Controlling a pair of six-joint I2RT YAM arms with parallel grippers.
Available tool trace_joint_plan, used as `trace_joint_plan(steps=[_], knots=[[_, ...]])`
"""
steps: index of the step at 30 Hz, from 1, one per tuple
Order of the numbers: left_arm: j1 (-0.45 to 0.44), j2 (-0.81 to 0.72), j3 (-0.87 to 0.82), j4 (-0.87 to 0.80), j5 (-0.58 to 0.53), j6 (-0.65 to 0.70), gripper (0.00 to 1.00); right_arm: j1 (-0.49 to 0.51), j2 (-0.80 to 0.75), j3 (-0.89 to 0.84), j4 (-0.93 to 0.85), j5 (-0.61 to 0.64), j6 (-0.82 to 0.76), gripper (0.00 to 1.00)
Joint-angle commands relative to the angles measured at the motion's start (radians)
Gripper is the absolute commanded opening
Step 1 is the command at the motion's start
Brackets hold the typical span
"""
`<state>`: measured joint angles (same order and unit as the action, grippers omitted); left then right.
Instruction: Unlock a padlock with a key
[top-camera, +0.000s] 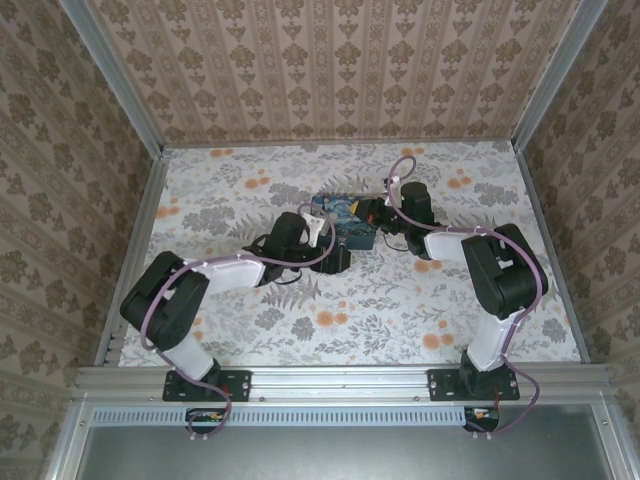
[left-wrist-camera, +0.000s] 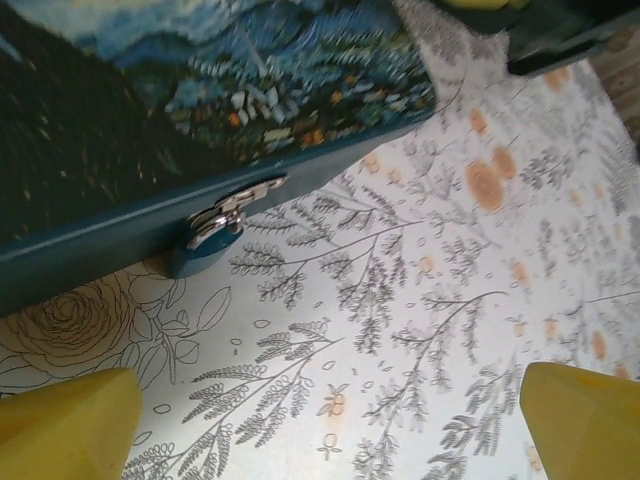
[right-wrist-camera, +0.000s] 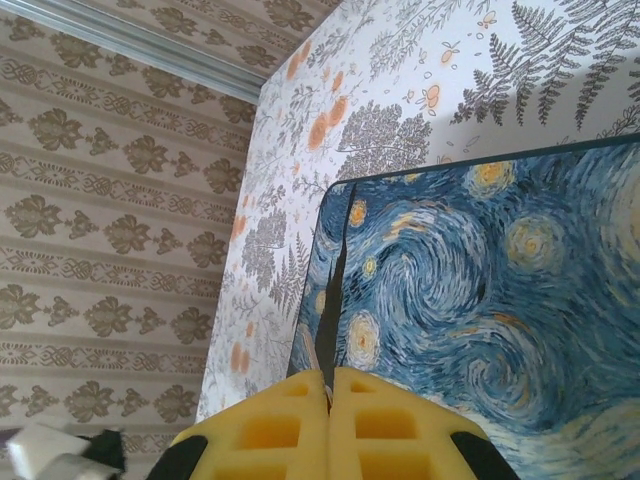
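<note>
The left gripper (left-wrist-camera: 320, 425) hovers low over the white floral-print worktop (left-wrist-camera: 430, 300), its jaws released wide, one yellow finger (left-wrist-camera: 65, 425) at each lower corner of the left wrist view. Just beyond them stands the dark teal box with a swirling night-sky print on its lid (left-wrist-camera: 150, 120), its front wall running from lower left to upper right. On that wall a silver metal hasp (left-wrist-camera: 232, 205) carries the small blue padlock (left-wrist-camera: 205, 250), which hangs with its long axis slanting down and left, its body reaching the worktop. Further right, the right gripper (right-wrist-camera: 330, 385) sits above the printed lid, jaws clenched pad to pad; whether they pinch anything I cannot tell.
</note>
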<state>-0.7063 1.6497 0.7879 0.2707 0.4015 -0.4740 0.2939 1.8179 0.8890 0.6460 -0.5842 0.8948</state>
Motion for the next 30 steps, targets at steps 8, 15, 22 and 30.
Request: trace_joint_plan(steps=[8, 15, 22, 30], knots=[[-0.032, 0.130, 0.034, 0.183, -0.043, 0.068, 0.98, -0.012, 0.041, -0.005, -0.007, 0.004, -0.011, 0.00], [-0.066, 0.199, 0.028, 0.271, -0.150, 0.112, 0.98, -0.014, 0.050, -0.009, -0.017, 0.011, -0.010, 0.00], [-0.068, 0.242, 0.009, 0.363, -0.229, 0.114, 0.97, -0.014, 0.049, -0.018, -0.014, 0.014, -0.005, 0.00], [-0.076, 0.303, 0.050, 0.400, -0.203, 0.105, 0.97, -0.015, 0.055, -0.017, -0.014, 0.012, -0.002, 0.00]])
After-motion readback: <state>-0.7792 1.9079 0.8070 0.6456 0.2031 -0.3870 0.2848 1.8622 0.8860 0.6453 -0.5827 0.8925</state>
